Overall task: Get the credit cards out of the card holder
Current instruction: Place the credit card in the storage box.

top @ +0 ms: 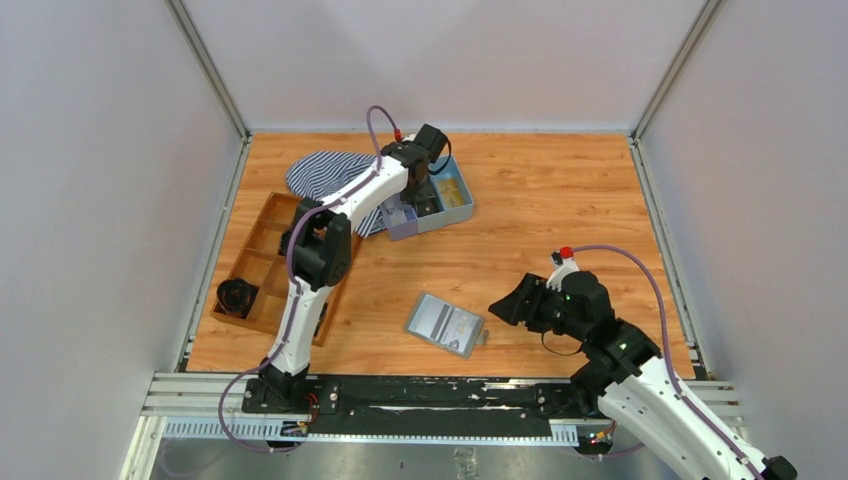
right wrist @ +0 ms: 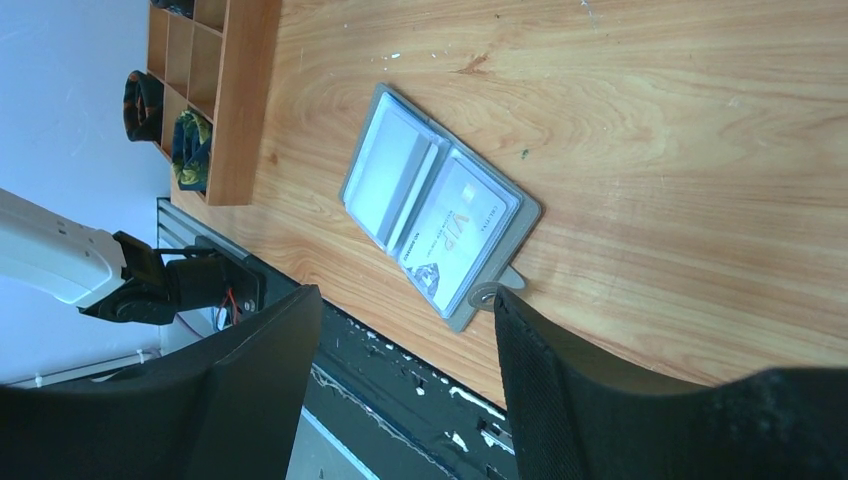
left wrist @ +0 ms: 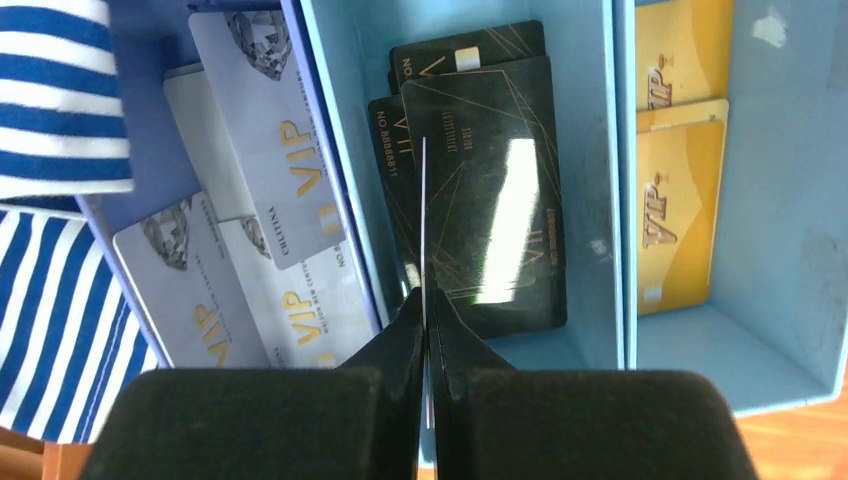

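Right wrist view: the right gripper (right wrist: 405, 300) hangs low over the near edge of the table (right wrist: 650, 150) with its jaws wide and nothing between them. Just beyond it, the card holder (right wrist: 395, 180) lies open and flat on the wood, snap tab towards the gripper. One pale card (right wrist: 458, 232) with VIP lettering sits in the right-hand pocket. The left pocket looks pale too, but whether it holds a card I cannot tell. A wooden organiser (right wrist: 235, 110) stands well apart at the left side. Further back, the left gripper (left wrist: 425, 320) is closed tight on a thin card (left wrist: 424, 200), seen edge-on as a fine line. It is held above the middle compartment of the blue tray (left wrist: 622, 200), over a stack of black cards (left wrist: 490, 220). Silver cards (left wrist: 270, 160) fill the compartment beside it and gold cards (left wrist: 680, 200) the other. A striped cloth (left wrist: 60, 100) lies against the tray's outer side. Judgement: the step in hand is dropping off one extracted card, and the task is unfinished with at least one card left in the holder. Next, the left jaws need to part so the card falls flat into the compartment. The remaining card then calls for a shallow pinch on its exposed edge and a slide along the pocket. The light holder probably needs pinning down so it does not drag.
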Robot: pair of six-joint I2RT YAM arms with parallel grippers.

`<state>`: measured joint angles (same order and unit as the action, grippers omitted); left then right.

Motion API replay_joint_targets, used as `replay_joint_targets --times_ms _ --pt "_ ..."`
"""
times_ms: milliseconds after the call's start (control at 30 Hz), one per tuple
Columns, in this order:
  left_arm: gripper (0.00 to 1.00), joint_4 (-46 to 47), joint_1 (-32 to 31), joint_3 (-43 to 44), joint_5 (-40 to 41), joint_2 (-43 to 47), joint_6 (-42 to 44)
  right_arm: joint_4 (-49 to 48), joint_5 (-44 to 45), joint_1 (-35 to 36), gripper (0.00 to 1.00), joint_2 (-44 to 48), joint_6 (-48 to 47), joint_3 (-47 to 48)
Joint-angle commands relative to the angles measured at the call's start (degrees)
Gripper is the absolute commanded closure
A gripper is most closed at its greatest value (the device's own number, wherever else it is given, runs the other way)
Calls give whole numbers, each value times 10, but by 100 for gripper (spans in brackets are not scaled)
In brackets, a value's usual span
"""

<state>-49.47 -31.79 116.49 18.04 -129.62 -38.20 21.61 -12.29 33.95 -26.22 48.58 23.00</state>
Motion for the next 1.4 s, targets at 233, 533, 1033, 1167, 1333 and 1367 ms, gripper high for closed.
replay_joint_targets --times_ms 233,533,1033,1167,1333,1367 --pt "81 -10 -10 59 41 -57 -12 28 7 -7 32 1 -1 9" --pt "79 -10 -35 107 32 -52 -5 36 6 -7 32 11 -3 9" --pt "96 -9 -42 108 24 -47 2 40 3 -7 33 34 3 -1" --pt "90 -9 -42 110 26 -45 5 41 4 -7 33 31 2 0" --pt "82 -9 -42 112 25 -45 9 41 5 -7 33 28 1 2" --pt "80 -9 -42 110 25 -45 9 41 6 -7 33 28 1 3"
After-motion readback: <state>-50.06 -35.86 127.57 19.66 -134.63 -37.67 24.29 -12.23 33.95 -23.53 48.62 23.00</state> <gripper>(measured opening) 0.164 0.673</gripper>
